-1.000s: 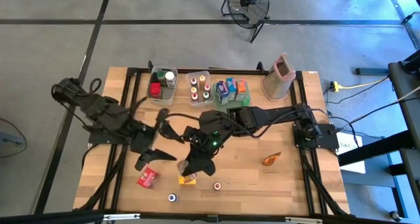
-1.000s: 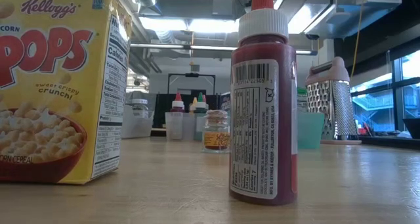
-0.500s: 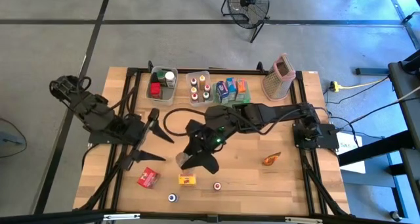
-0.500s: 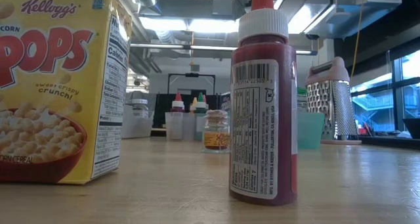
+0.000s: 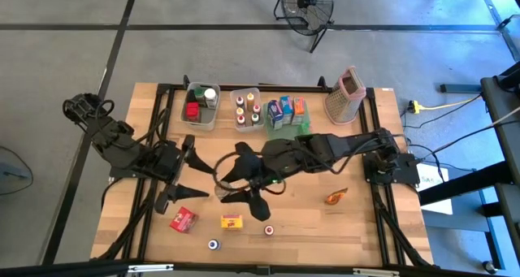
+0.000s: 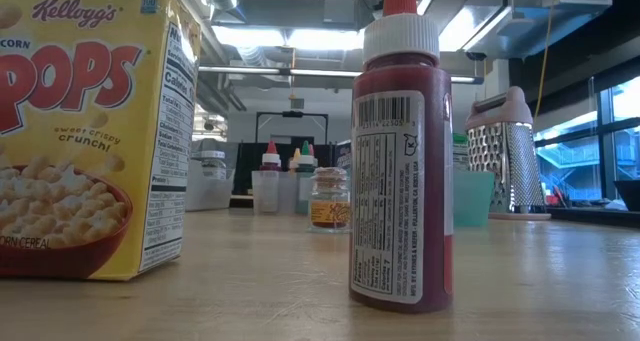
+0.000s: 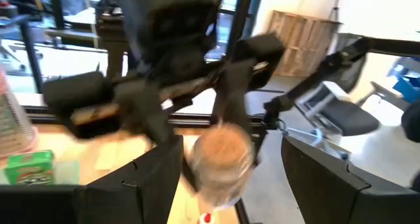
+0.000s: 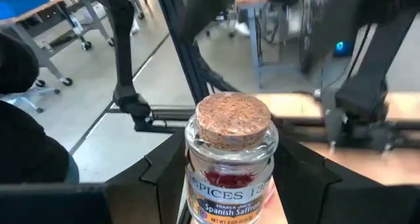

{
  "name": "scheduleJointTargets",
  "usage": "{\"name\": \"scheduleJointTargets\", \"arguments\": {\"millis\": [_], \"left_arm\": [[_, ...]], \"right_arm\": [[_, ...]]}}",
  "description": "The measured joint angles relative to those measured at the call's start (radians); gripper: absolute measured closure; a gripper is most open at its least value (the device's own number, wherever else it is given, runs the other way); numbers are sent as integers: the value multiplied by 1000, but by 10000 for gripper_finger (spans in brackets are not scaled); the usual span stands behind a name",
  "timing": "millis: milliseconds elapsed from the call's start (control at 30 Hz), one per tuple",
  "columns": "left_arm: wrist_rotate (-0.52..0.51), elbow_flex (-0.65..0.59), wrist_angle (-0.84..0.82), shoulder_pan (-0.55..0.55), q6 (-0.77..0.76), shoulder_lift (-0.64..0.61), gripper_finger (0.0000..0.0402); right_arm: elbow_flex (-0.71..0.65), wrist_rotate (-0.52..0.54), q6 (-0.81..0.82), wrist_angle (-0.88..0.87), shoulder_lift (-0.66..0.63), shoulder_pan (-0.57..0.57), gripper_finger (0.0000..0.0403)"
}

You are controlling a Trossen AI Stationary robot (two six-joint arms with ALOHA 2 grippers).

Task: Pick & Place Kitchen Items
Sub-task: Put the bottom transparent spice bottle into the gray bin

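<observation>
A small glass spice jar (image 8: 230, 178) with a cork stopper (image 8: 234, 119) and a saffron label hangs above the table's middle, with my right gripper (image 5: 236, 178) shut on it. In the left wrist view the jar (image 7: 222, 157) shows cork-first. My left gripper (image 5: 185, 173) stands open just to the left of the jar, its fingers pointing at it and touching nothing. Other kitchen items rest on the table near the front: a red carton (image 5: 183, 220), a yellow carton (image 5: 232, 222) and two small bottles (image 5: 267, 229), (image 5: 213, 244). Neither gripper shows in the low view. My right gripper pinches the jar's glass body (image 8: 197, 184) between its two fingers (image 8: 164, 184), below the cork. The fingers come about level from the table's right. The jar is lifted clear of the table, its cork end toward my left gripper.
Two clear bins (image 5: 201, 106), (image 5: 248, 108) and a green tray of cartons (image 5: 286, 113) line the far edge, with a box grater (image 5: 345, 94) to their right. An orange packet (image 5: 335, 196) lies at the right. A cereal box (image 6: 90, 131) and a red bottle (image 6: 400, 151) fill the low view.
My right gripper has risen from above the yellow carton with the jar, swung from pointing at the near edge to pointing left, and rolled. The jar has gone up and toward the left gripper. My left gripper has rolled and drawn back a little toward the left edge.
</observation>
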Motion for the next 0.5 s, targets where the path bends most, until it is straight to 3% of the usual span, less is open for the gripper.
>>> {"name": "scheduleJointTargets", "arguments": {"millis": [200,500], "left_arm": [[-36,0,-20,0,0,0,149],[-42,0,-63,1,-23,37,149]], "right_arm": [[2,85,-94,3,-46,13,215],[2,103,-150,72,-70,-2,215]]}}
